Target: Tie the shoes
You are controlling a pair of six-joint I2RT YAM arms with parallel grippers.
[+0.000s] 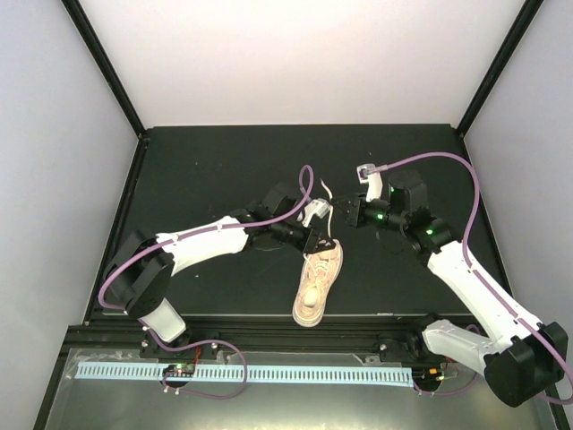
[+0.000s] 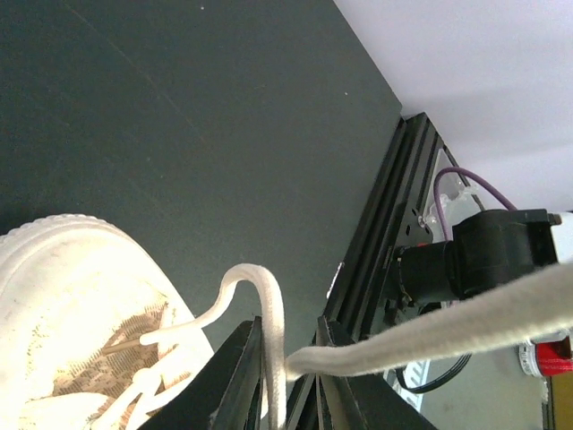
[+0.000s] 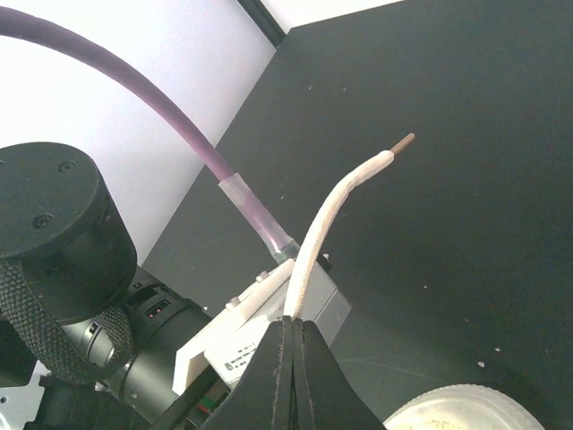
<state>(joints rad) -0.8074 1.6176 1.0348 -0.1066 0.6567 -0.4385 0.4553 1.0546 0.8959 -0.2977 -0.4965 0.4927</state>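
The beige-pink sneaker (image 1: pixel 318 282) lies on the black table near the front edge, with one end toward the arms. My left gripper (image 1: pixel 315 235) is at its far end, over the laces. In the left wrist view the gripper (image 2: pixel 288 333) stands narrow, with a cream lace (image 2: pixel 269 305) looped down between the fingers and a second strand (image 2: pixel 466 318) leaving to the right. The shoe (image 2: pixel 72 305) shows at lower left. My right gripper (image 1: pixel 345 215) is just right of the left one. It is shut (image 3: pixel 293 324) on a lace (image 3: pixel 313 242) whose brown-tipped end (image 3: pixel 405 141) sticks up.
The two wrists are almost touching above the shoe. The left wrist's camera block (image 3: pixel 260 322) fills the right wrist view's lower left. The right arm's black motor (image 2: pixel 474 260) shows in the left wrist view. The table's black frame rail (image 2: pixel 385 224) runs close by. Purple cables (image 1: pixel 304 193) arch over both arms.
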